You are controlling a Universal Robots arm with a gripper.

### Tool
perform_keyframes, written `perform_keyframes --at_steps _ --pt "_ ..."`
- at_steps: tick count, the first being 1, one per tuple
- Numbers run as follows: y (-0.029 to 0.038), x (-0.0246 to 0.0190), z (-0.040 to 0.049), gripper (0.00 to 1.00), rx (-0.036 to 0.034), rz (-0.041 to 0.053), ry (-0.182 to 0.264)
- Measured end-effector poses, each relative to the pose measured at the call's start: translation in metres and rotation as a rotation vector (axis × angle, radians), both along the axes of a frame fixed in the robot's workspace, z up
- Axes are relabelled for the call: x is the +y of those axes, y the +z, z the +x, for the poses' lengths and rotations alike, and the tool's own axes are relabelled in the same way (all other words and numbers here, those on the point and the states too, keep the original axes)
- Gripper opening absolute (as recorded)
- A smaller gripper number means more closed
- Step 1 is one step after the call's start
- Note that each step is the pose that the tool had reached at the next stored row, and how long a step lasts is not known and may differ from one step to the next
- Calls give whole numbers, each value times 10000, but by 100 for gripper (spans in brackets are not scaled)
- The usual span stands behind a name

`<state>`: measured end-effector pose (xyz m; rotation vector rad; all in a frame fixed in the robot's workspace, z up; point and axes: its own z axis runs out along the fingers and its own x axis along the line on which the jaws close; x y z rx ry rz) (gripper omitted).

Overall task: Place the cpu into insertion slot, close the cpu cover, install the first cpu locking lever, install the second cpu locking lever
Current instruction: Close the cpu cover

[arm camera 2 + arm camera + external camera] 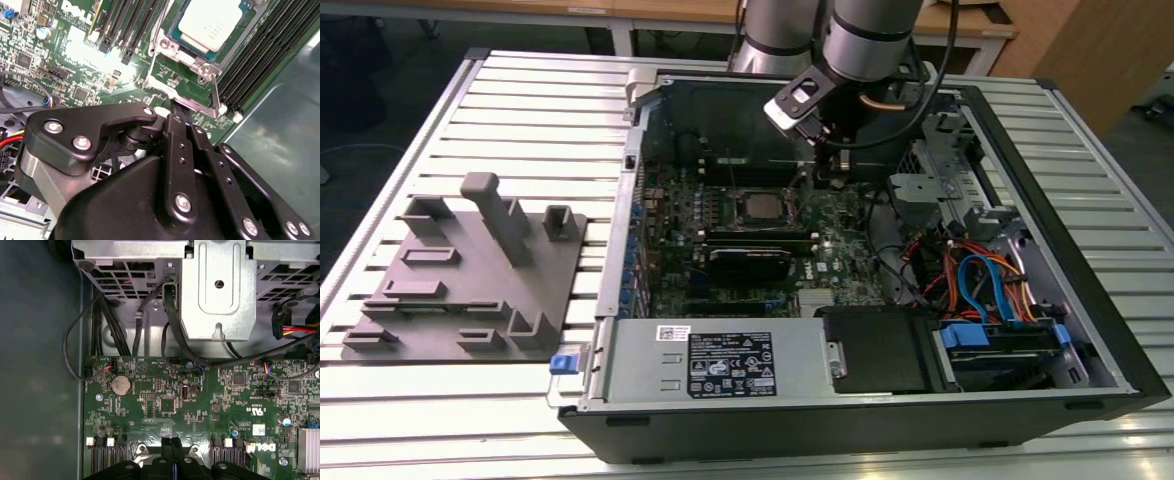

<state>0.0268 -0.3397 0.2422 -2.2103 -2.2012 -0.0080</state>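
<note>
A slatted table [454, 400] carries an open computer case [854, 425], with a grey moulded fixture [454, 290] lying beside it on the exterior view's left. Inside the case lies the green motherboard [841, 250], and the arm reaches down over it from the far side. The claw [831, 178] hangs low above the board, just to the exterior view's right of the slot [781, 218]. In the first wrist view the claw [172, 442] is clenched, its two fingers pressed together with no gap, and I cannot tell whether anything thin is pinched between them. The cover [197, 57] stands open as a raised metal frame beside the cpu [210, 22], which sits in the slot with its pale silver top showing. In the second wrist view the tips of the claw [176, 106] are near one corner of that frame, apart from the cpu, and close to the frame's raised free edge.
</note>
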Motion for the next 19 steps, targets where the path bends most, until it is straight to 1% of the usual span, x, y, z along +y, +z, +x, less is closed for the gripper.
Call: perform_keyframes --at_steps 4,19 --pt "0 -1 -43 10 -1 0 -1" --pt "0 0 -86 10 0 0 -1"
